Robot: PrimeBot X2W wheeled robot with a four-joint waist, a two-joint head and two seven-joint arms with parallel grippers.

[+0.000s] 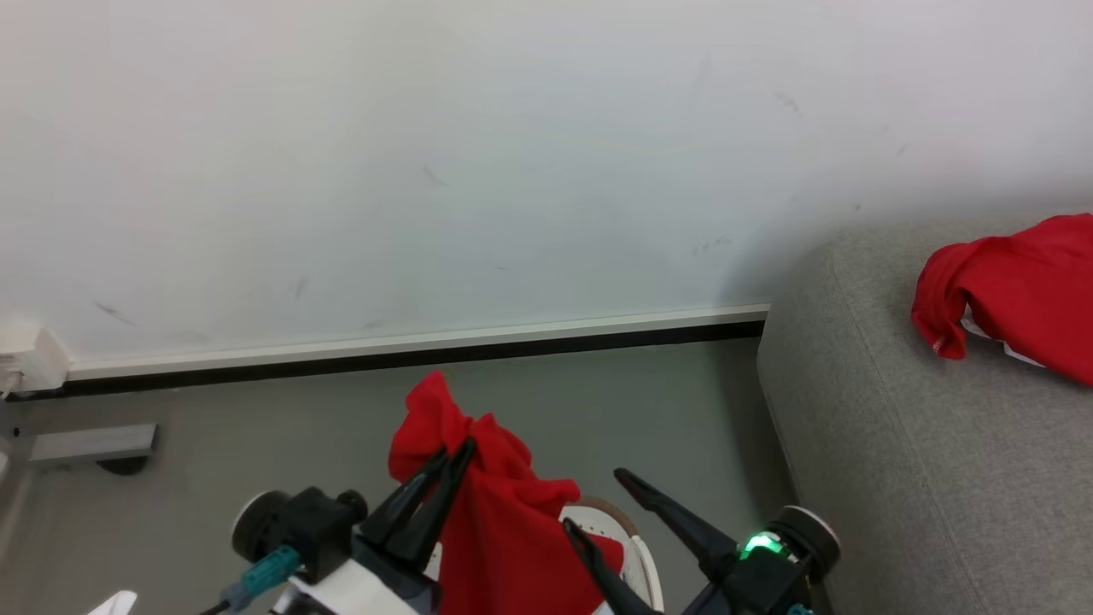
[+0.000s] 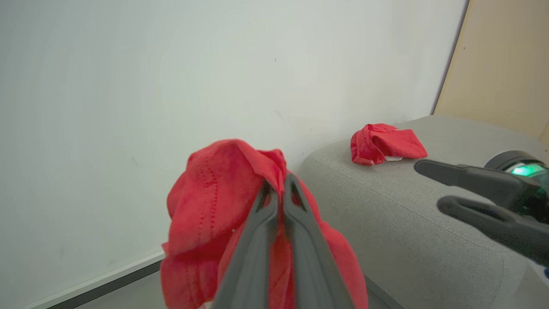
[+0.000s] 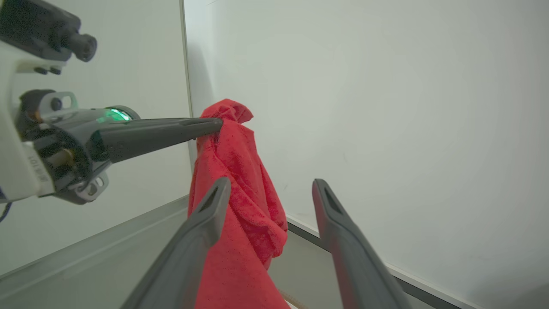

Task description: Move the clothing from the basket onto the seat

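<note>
My left gripper [image 1: 455,451] is shut on a bright red garment [image 1: 495,521], which hangs from its fingertips above the floor. Part of the cream-white basket [image 1: 642,559] with its brown rim peeks out below and behind the cloth. My right gripper [image 1: 593,500] stands open just right of the hanging cloth, holding nothing. The light grey seat [image 1: 897,461] fills the right side, and a second red garment [image 1: 1016,290] lies on it. The left wrist view shows the left gripper [image 2: 276,182] pinching the held garment [image 2: 214,193], with the seat [image 2: 407,214] beyond. In the right wrist view the right gripper [image 3: 270,182] is open beside the garment [image 3: 240,163].
A white wall with a pale and black baseboard [image 1: 410,350] runs behind. A white outlet box [image 1: 26,354] and a grey floor block [image 1: 94,442] sit at the far left. A beige panel [image 2: 506,64] stands behind the seat. Grey floor lies between the basket and the wall.
</note>
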